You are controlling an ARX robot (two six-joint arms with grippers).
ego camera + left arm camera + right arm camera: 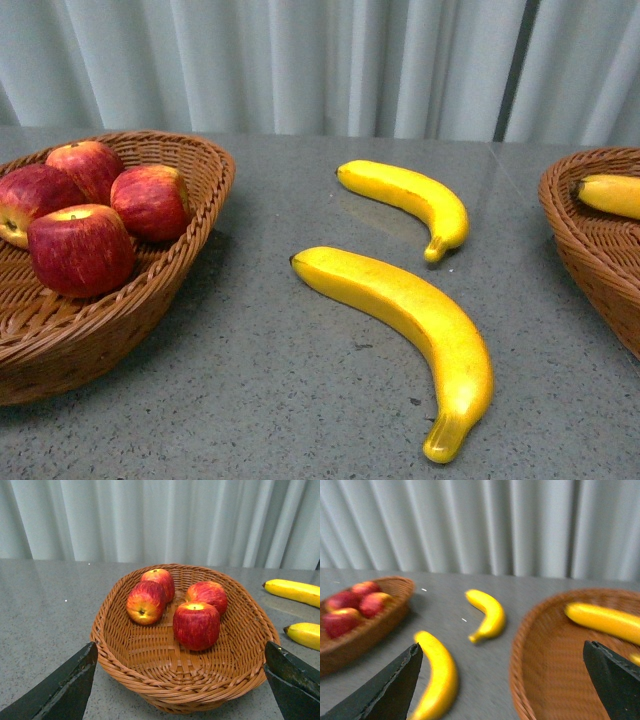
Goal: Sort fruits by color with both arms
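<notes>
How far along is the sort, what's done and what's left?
Done: four apples sit in the left basket, at least one banana in the right basket. In hand: nothing, left gripper and right gripper are open. Left: the near banana and the far banana lie on the table between the baskets.

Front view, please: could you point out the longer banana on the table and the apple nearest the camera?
Longer banana (415, 310), front view, middle of its curved body.
Nearest apple (80, 250), front view, centre of its red side.
</notes>
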